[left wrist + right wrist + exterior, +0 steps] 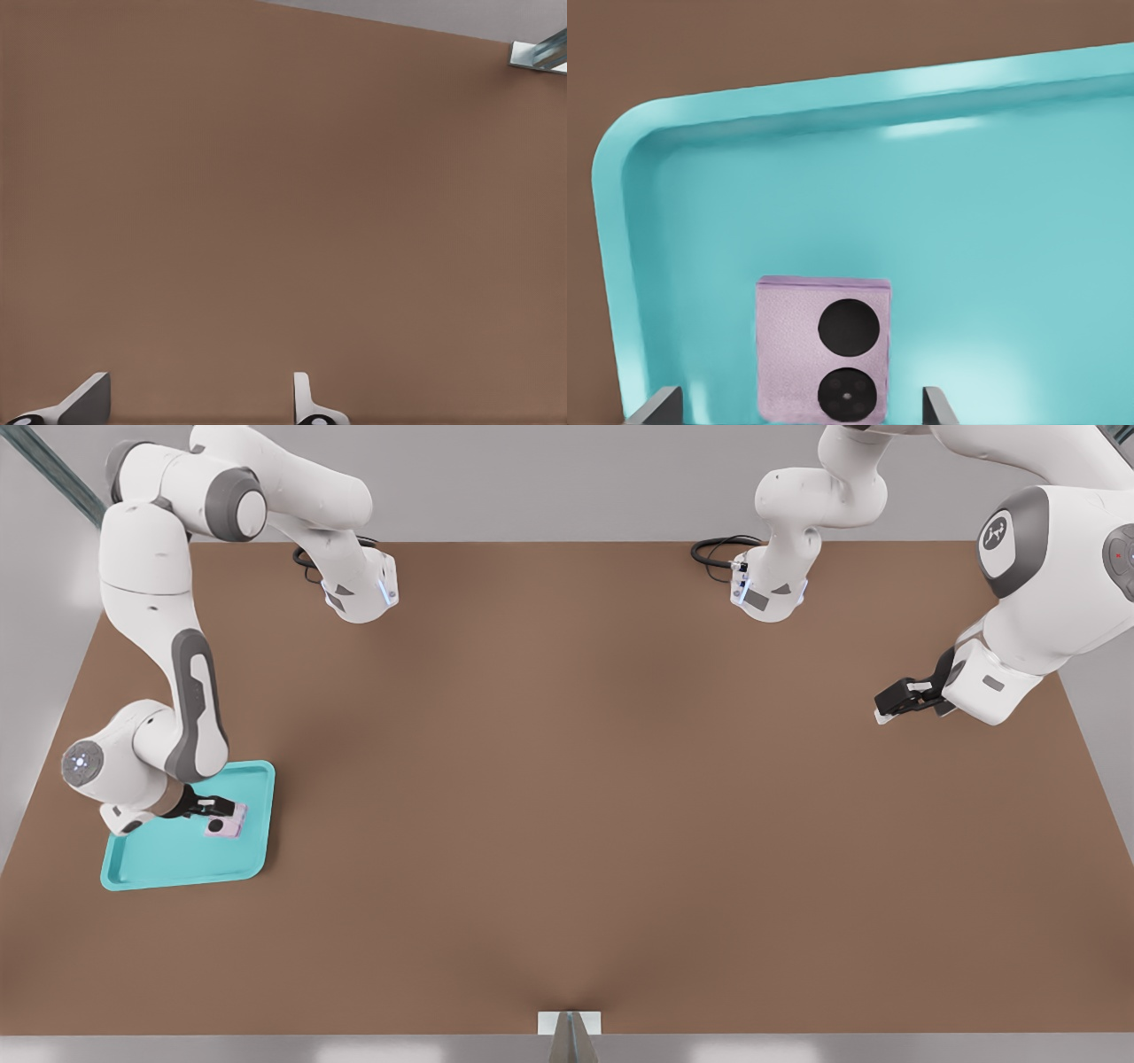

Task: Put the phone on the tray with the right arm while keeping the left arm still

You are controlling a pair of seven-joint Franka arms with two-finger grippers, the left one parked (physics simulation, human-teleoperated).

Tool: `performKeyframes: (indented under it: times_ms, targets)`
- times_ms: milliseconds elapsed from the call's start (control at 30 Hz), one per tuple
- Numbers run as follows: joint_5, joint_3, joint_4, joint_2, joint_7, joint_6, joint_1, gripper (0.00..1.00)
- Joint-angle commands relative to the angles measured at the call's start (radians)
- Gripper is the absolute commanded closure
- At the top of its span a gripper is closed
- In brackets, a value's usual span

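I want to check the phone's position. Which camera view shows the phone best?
The right wrist view: the phone is near its bottom centre, lens side up, on the tray, the gripper open around it. The front view shows it small; the left wrist view shows only table.

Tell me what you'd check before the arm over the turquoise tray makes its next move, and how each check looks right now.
1. Phone inside the tray rim: ok, it sits over the tray floor near the edge on the front view's right.
2. Phone lying flat on the tray floor: cannot tell; it looks flat, but contact is not visible.
3. Tool fingers clear of the phone: ok, in the right wrist view both fingers stand apart from its sides.
4. Phone lenses face up: ok, both black circles show.
5. Table around the tray free for the arm to withdraw: ok.
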Motion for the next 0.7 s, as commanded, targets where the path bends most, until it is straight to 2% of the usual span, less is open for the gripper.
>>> performKeyframes:
  times_ms: [0, 33, 67, 100, 133, 200, 233, 300, 433, 467, 500, 667]
  targets:
    - [0.0, -0.002, 0.028, -0.011, -0.198, 0.013, 0.007, 0.0]
    - [-0.003, 0.002, 0.066, -0.058, -0.193, -0.001, 0.019, 0.0]
    - [-0.029, 0.016, 0.068, -0.16, -0.132, -0.036, 0.048, 0.0]
    - [-0.173, 0.088, 0.152, -0.22, 0.046, -0.174, 0.048, 0.0]
    - [-0.229, 0.168, 0.291, -0.249, 0.209, -0.388, 0.053, 0.0]
    - [-0.212, 0.242, 0.388, -0.348, 0.446, -0.59, 0.082, 0.0]
    - [-0.217, 0.263, 0.394, -0.352, 0.492, -0.62, 0.081, 0.0]
    - [-0.218, 0.251, 0.632, -0.233, 0.496, -0.801, 0.099, 0.0]
    - [-0.227, 0.259, 0.618, -0.253, 0.499, -0.792, 0.102, 0.0]
    - [-0.227, 0.265, 0.586, -0.264, 0.499, -0.785, 0.101, 0.0]
    - [-0.256, 0.301, 0.469, -0.325, 0.502, -0.708, 0.088, 0.0]
    - [-0.261, 0.295, 0.431, -0.338, 0.497, -0.68, 0.082, 0.0]
